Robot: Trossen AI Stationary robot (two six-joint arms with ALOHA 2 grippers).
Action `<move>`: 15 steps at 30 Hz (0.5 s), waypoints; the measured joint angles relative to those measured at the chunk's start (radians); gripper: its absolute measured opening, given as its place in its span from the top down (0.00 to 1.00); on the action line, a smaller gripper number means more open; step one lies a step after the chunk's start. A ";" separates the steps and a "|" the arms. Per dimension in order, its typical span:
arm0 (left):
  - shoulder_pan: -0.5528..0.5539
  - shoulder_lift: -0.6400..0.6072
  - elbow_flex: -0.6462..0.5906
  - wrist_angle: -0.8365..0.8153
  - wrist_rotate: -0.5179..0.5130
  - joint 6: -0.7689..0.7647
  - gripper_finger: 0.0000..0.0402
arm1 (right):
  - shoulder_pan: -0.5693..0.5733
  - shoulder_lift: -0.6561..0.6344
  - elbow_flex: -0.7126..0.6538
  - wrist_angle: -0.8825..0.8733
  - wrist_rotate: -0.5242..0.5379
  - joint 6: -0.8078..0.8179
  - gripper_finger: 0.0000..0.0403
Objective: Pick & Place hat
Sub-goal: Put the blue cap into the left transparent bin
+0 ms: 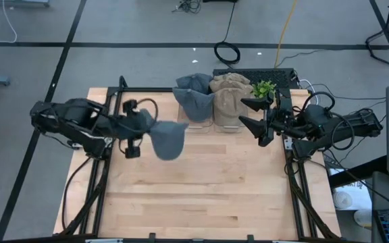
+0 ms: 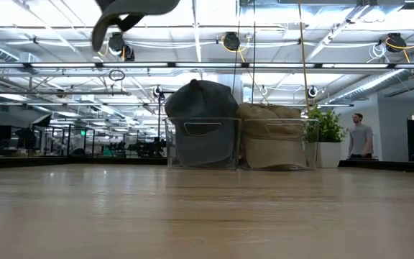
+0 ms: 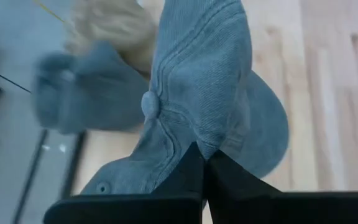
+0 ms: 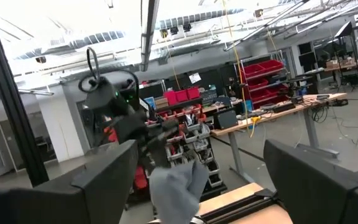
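My left gripper point(image 1: 147, 128) hangs over the table's left-middle, shut on a blue-grey hat point(image 1: 168, 139) held well above the wood; the low view shows that hat point(image 2: 131, 10) at its top edge. At the table's far middle, another blue-grey hat point(image 1: 193, 98) and tan hats point(image 1: 229, 101) sit in clear bins point(image 2: 203, 144). My right gripper point(image 1: 243, 111) stays raised at the right with its fingers wide open on nothing; from its wrist view point(image 4: 201, 149) it points toward the held hat point(image 4: 176, 186). My left gripper pinches a fold of the hat's crown cloth point(image 3: 205, 138) between its two fingers, a short way from the top button point(image 3: 149, 104). The fingers slant down from the table's left side. The hat hangs beyond and below them, brim point(image 1: 170, 143) toward the right, clear of the table.
A small green plant point(image 1: 263, 88) stands beside the bins at the far right. Black frame rails point(image 1: 97, 175) run along the table's left and right sides. Bare wood point(image 1: 201, 189) fills the middle and near part. A person point(image 2: 360, 137) stands far off in the room.
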 joint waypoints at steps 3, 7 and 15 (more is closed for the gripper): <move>0.010 0.005 0.050 0.007 -0.060 0.030 1.00 | 0.000 0.000 0.000 -0.002 0.000 0.028 0.17; 0.030 0.027 0.115 0.021 -0.140 0.074 1.00 | -0.002 0.010 0.000 -0.025 0.000 0.097 0.16; 0.071 0.131 0.247 0.179 -0.276 0.321 1.00 | -0.003 0.071 0.000 -0.066 -0.010 0.231 0.16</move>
